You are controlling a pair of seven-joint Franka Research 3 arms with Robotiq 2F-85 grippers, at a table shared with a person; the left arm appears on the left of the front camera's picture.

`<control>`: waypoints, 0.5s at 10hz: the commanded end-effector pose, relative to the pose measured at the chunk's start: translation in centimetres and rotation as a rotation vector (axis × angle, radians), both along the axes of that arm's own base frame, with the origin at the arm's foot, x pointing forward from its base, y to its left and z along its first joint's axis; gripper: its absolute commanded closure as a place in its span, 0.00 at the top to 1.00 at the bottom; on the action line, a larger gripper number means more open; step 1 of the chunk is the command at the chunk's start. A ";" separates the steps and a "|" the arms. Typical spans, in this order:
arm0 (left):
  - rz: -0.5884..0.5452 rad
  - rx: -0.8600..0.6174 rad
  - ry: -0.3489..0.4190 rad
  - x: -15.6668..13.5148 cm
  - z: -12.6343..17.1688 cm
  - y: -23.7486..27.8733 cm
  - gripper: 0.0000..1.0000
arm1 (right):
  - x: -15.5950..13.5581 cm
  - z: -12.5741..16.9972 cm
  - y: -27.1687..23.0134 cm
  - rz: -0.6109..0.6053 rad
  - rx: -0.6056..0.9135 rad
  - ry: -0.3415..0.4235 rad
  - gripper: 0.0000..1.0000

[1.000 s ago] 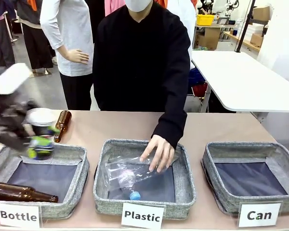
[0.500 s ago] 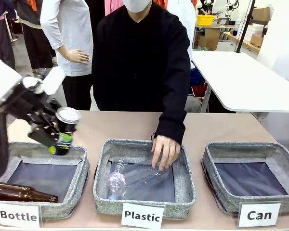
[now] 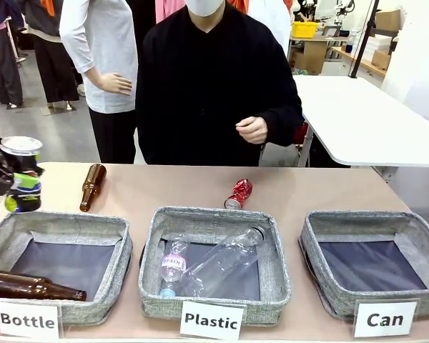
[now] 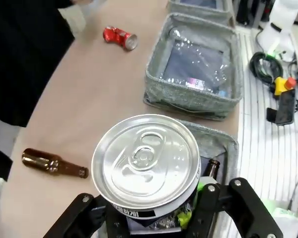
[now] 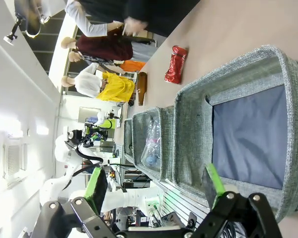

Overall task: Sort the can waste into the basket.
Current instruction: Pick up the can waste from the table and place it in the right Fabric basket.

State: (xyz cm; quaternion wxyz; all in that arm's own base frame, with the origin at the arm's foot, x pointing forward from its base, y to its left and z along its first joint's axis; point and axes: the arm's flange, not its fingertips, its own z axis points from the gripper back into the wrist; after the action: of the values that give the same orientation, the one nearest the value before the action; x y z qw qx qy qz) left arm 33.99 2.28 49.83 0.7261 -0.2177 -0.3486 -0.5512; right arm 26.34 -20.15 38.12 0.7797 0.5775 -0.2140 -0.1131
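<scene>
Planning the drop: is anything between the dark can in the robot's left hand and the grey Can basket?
Only low things: the grey woven Bottle basket and Plastic basket lie between the dark silver-topped can, in the left hand, and the grey woven Can basket. The person's hand is off the table.

One can held, one lying loose, and their basket

The dark can with a silver top is upright in the left pincer, raised at the desk's left end; the crushed red can lies on its side just beyond the middle basket; the square grey woven basket marked "Can" sits at the right
</scene>
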 end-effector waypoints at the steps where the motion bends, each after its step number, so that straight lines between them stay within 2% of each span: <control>1: -0.022 0.002 -0.003 -1.7 -1.4 -2.4 0.41 | 0.2 0.1 -0.1 -0.002 0.006 -0.036 1.00; 2: 0.002 -0.040 0.023 -1.3 -1.1 -4.2 0.41 | 0.2 0.1 -0.1 -0.002 0.006 -0.036 1.00; 3: -0.041 -0.092 0.040 -1.1 -0.5 -6.9 0.41 | 0.2 0.1 -0.1 -0.002 0.006 -0.036 1.00; 4: -0.016 -0.159 0.043 -1.0 0.2 -10.6 0.41 | 0.2 0.1 -0.1 -0.002 0.006 -0.036 1.00; 5: -0.045 -0.182 0.049 -1.2 0.9 -15.1 0.41 | 0.2 0.1 -0.1 -0.002 0.006 -0.036 1.00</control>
State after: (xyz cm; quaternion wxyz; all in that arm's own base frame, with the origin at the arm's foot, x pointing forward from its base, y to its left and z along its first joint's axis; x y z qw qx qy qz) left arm 33.65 -8.96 51.44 0.6987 -0.2926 -0.3622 -0.5432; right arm 26.34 -20.15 38.12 0.7797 0.5775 -0.2139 -0.1130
